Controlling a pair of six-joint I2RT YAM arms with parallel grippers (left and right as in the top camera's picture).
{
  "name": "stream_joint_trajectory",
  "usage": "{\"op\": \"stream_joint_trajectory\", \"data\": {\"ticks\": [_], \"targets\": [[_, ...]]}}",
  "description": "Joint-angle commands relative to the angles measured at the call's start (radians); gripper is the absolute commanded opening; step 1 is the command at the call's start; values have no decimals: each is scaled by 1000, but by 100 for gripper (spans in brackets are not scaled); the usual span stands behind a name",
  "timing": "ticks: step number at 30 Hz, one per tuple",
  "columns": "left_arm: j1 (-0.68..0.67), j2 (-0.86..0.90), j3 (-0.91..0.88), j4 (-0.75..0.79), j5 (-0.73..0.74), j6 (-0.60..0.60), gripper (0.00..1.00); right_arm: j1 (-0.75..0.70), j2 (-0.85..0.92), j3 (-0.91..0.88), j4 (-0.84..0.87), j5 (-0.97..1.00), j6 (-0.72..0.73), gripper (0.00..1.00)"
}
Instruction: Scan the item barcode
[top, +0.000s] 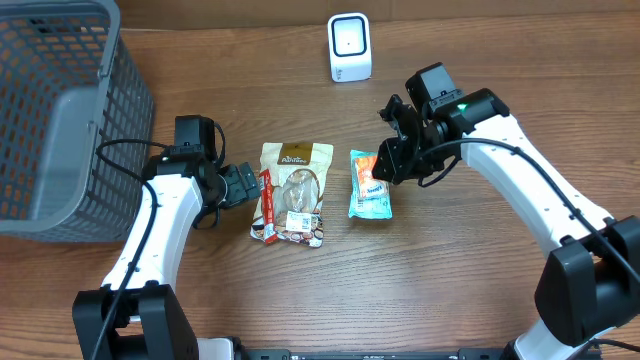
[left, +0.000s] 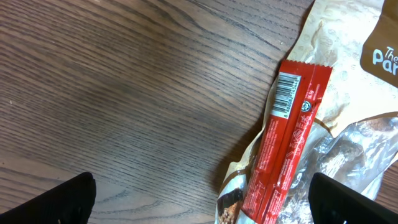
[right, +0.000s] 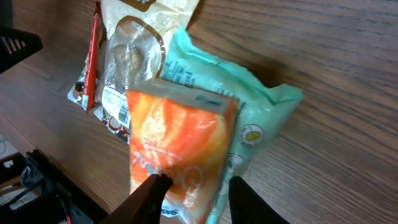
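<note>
Orange-and-teal packet (right: 180, 143) is below the right gripper (right: 196, 186). Left gripper (top: 240, 184) gapes wide beside the red barcoded bar (left: 289, 137) on a pouch (top: 297, 160).

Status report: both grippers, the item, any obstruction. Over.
Left gripper open beside red bar. Right gripper part open above orange-teal packet, away from scanner. Nothing blocking scanner.

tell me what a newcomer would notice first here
The right end effector, part open above the orange end of a teal and orange pack right of centre, draws the eye first. Beside it lies a beige snack bag with a red bar on it, the open left end effector facing them. A grey wire basket fills the far left, and a white scanner stands at the back.
</note>
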Motion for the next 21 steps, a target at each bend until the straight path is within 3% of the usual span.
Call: {"op": "stream_joint_trajectory", "data": {"ticks": [1, 9, 12, 13, 16, 21], "targets": [[-1, -4, 15, 1, -2, -9, 100, 12, -4, -11, 3, 2, -1, 36], [-1, -4, 15, 1, -2, -9, 100, 12, -4, -103, 92, 3, 7, 35], [-1, -4, 15, 2, -2, -9, 100, 12, -8, -101, 89, -6, 6, 12], [-1, -4, 15, 2, -2, -9, 100, 11, -10, -94, 85, -11, 6, 9], [-1, -4, 15, 1, -2, -9, 100, 12, -26, -59, 69, -11, 6, 4], [-1, -4, 15, 1, -2, -9, 100, 11, -84, -15, 69, 15, -1, 4]]}}
